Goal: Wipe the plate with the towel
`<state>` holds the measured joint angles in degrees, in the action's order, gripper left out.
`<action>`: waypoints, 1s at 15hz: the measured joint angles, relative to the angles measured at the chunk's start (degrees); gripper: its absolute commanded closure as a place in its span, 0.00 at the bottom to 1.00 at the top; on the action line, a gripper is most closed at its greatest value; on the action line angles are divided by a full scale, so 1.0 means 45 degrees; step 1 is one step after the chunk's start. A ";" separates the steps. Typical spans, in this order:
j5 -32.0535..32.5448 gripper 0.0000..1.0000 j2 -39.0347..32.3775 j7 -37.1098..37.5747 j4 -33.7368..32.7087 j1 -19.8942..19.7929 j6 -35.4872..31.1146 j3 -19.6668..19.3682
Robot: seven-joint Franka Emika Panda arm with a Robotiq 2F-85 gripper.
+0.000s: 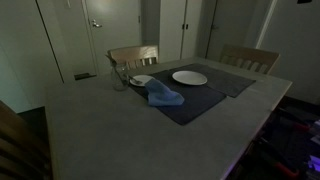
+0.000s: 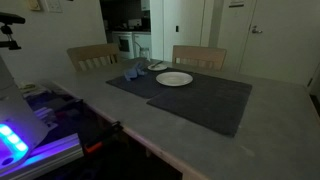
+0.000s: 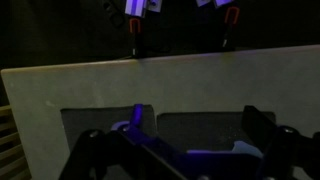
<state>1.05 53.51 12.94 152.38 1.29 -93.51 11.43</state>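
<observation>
Sitting flat just right of the frame's centre in an exterior view, the white plate [image 1: 189,77] rests on a dark placemat [image 1: 195,104]; in both exterior views it lies near the far edge of the surface [image 1: 90,130]. The blue towel [image 1: 165,96] is crumpled in a heap to the lower left of the plate, near it but apart, also on the placemat. From the opposite side, in an exterior view, the towel [image 2: 131,72] shows at the left of the plate [image 2: 174,79]. A clear glass [image 1: 120,80] stands upright to the left of the towel. Two wooden chairs [image 1: 133,55] [image 1: 250,58] are set against the far edge of the surface, with pale doors behind them. In the wrist view the hand [image 3: 178,145] fills the bottom of the frame, its dark fingers [image 3: 262,128] spread wide with nothing between them, well apart from plate and towel.
</observation>
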 measured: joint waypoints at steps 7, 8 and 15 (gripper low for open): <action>0.0000 0.00 0.0005 0.0000 0.0000 0.0000 0.0000 0.0000; 0.0000 0.00 0.0005 0.0000 0.0000 0.0000 0.0000 0.0000; -0.0046 0.00 -0.0900 -0.0031 -0.0018 0.0306 -0.1483 0.0346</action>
<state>0.84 49.47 12.80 152.30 2.67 -100.18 12.99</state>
